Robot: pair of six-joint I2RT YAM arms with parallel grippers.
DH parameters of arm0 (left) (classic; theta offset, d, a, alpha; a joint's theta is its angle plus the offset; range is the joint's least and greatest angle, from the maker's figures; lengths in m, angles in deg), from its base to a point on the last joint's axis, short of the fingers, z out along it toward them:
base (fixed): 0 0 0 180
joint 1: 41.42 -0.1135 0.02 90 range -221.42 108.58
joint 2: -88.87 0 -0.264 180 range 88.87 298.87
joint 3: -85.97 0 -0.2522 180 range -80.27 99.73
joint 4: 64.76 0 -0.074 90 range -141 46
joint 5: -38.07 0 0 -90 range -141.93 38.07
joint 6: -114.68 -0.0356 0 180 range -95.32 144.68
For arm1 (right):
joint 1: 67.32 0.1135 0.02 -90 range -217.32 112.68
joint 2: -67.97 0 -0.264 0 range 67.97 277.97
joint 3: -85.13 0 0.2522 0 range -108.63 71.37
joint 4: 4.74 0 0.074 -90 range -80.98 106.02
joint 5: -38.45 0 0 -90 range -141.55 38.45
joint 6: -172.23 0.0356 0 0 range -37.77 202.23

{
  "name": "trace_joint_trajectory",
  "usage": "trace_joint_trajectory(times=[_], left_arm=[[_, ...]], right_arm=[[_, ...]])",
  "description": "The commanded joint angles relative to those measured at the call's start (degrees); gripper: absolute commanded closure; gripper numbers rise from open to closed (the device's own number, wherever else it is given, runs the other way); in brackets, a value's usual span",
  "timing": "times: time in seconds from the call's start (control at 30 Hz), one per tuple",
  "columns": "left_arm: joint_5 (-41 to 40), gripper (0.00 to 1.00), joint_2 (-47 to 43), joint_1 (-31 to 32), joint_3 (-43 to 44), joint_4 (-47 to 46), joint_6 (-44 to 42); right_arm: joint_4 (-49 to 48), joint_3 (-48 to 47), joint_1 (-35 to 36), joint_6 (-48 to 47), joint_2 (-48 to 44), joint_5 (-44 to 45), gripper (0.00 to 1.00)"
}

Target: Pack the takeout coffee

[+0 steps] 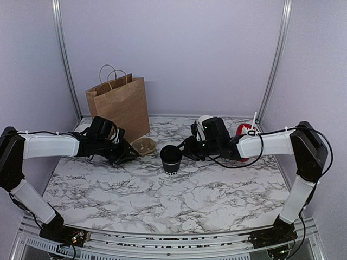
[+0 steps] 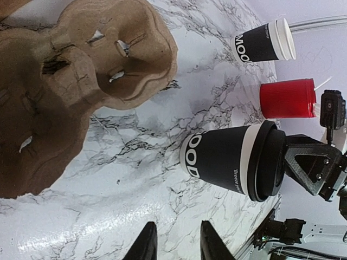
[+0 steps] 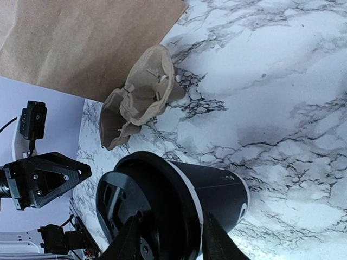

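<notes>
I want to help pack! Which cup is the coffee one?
Find the brown paper bag at the back. Right of the cardboard cup tray beside it stands one black cup. Unlike the lidless stacked cups, it wears a black lid.

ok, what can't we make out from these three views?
- Paper bag inside: top external, its own front wall hides it.
- Whether the right tool grips the lid: right wrist, fingers cut off by the bottom edge; top external too small.
- Red cup: top external, mostly behind the right arm.
- Coffee cup lettering: left wrist, wraps out of sight.
</notes>
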Motion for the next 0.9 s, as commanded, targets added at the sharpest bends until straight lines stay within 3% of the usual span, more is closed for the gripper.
trace_joint_trajectory(times=[0.0,0.27,0.47,0.7,0.87], left_arm=[[0.0,0.72,1.4,1.2,2.4,-1.2,0.4],[-0.4,0.72,2.6,2.6,4.1,-1.2,0.8],[-0.8,0.71,3.7,4.1,6.1,-1.1,0.8],[-2.7,0.72,6.0,5.5,11.0,-0.6,0.7],[-4.2,0.72,8.4,6.8,16.9,0.9,-0.3]], right_arm=[[-1.1,2.1,-0.8,1.2,-2.5,0.6,0.6],[2.7,2.5,-0.8,-1.7,-5.1,3.4,0.43],[10.3,-1.3,1.3,-7.3,-5.9,10.1,0.37],[24.1,-13.1,8.3,-15.3,-3.2,26.5,0.39],[27.3,-19.1,12.1,-18.4,0.5,30.7,0.51]])
